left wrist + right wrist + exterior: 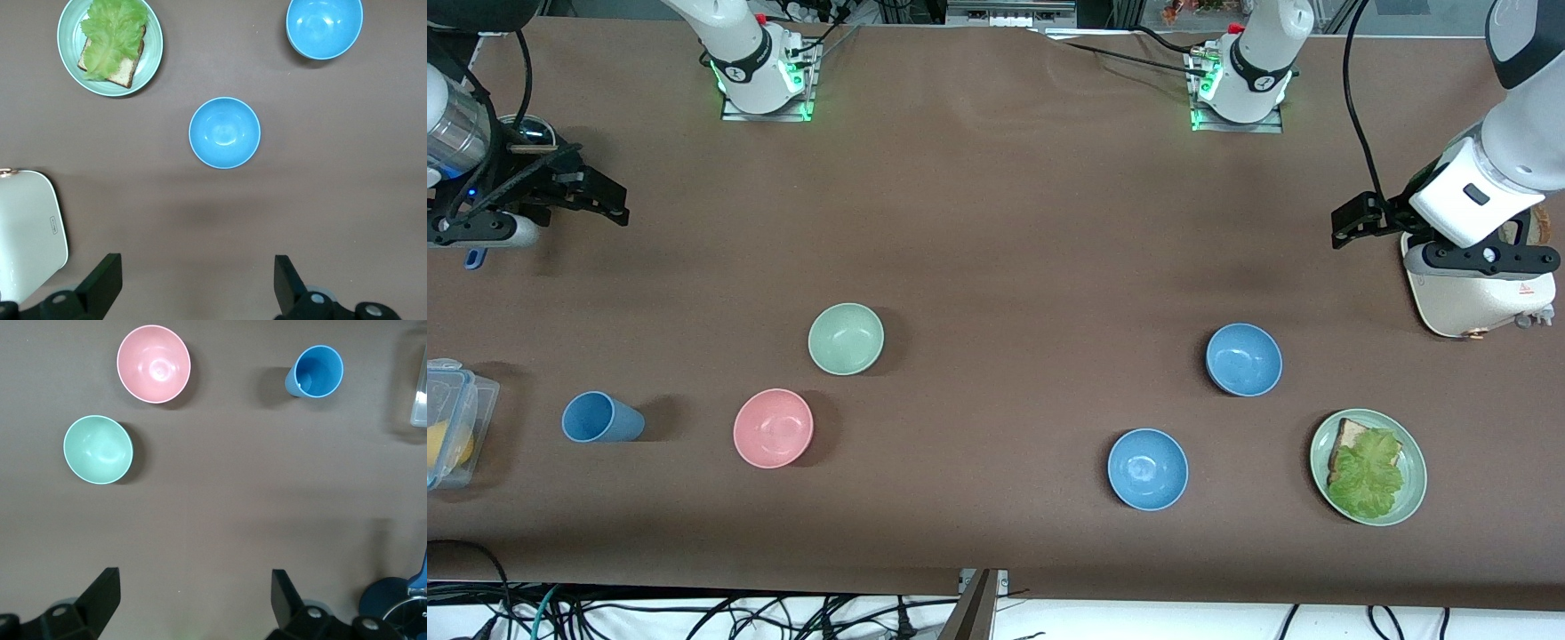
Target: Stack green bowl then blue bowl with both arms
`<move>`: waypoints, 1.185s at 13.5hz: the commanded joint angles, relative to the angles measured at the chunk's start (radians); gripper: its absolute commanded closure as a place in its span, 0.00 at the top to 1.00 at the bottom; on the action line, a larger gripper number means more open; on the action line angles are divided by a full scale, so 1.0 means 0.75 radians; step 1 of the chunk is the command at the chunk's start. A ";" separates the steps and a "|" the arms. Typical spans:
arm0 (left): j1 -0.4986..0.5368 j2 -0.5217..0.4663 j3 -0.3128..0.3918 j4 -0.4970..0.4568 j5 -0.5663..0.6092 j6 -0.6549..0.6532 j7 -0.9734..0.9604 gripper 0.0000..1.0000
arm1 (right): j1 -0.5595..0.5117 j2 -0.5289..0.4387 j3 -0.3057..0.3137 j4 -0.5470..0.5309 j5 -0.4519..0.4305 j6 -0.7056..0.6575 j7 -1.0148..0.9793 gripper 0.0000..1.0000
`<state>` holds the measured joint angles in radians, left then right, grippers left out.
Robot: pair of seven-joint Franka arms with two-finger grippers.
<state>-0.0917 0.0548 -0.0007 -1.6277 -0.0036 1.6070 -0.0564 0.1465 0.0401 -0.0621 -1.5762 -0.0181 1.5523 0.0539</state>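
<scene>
The pale green bowl [846, 339] stands upright on the brown table, beside the pink bowl [773, 428]; it also shows in the right wrist view [98, 449]. The muted blue bowl [1243, 359] stands toward the left arm's end and shows in the left wrist view [225, 132]. My right gripper [609, 200] [195, 597] hangs open and empty over bare table at the right arm's end. My left gripper [1347, 227] [198, 280] hangs open and empty over bare table at the left arm's end, next to a white appliance.
A brighter blue bowl [1147, 468] [325, 27] sits nearer the camera. A green plate [1405, 498] [67, 67] holds bread and lettuce. The white appliance [1467, 298] [27, 233], a blue cup [602, 418] [317, 372], the pink bowl [153, 363] and a clear box [449, 436] stand around.
</scene>
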 commanded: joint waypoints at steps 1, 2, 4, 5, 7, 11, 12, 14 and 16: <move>0.002 0.021 0.001 0.043 -0.012 -0.020 -0.009 1.00 | -0.009 0.012 0.013 0.036 -0.023 -0.008 0.022 1.00; 0.002 0.021 0.001 0.043 -0.012 -0.020 -0.009 1.00 | -0.011 0.020 0.013 0.036 -0.023 -0.006 0.022 1.00; 0.002 0.021 0.001 0.043 -0.012 -0.020 -0.009 1.00 | -0.011 0.030 0.011 0.036 -0.023 -0.004 0.024 1.00; 0.002 0.021 0.001 0.043 -0.012 -0.020 -0.009 1.00 | -0.011 0.030 0.011 0.038 -0.021 -0.004 0.024 1.00; 0.002 0.021 0.001 0.043 -0.012 -0.020 -0.009 1.00 | -0.013 0.030 0.011 0.036 -0.023 -0.004 0.024 1.00; 0.002 0.021 0.001 0.043 -0.012 -0.020 -0.009 1.00 | -0.015 0.030 0.009 0.038 -0.021 -0.004 0.022 1.00; 0.002 0.021 0.001 0.043 -0.012 -0.020 -0.009 1.00 | -0.015 0.030 0.009 0.038 -0.021 -0.004 0.024 1.00; 0.002 0.021 0.001 0.043 -0.012 -0.020 -0.009 1.00 | -0.015 0.030 0.009 0.036 -0.021 -0.004 0.022 1.00; 0.002 0.021 0.001 0.043 -0.012 -0.020 -0.009 1.00 | -0.015 0.030 0.009 0.036 -0.021 -0.004 0.022 1.00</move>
<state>-0.0917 0.0551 -0.0007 -1.6277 -0.0036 1.6070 -0.0564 0.1446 0.0547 -0.0634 -1.5743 -0.0197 1.5578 0.0617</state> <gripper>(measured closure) 0.000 0.000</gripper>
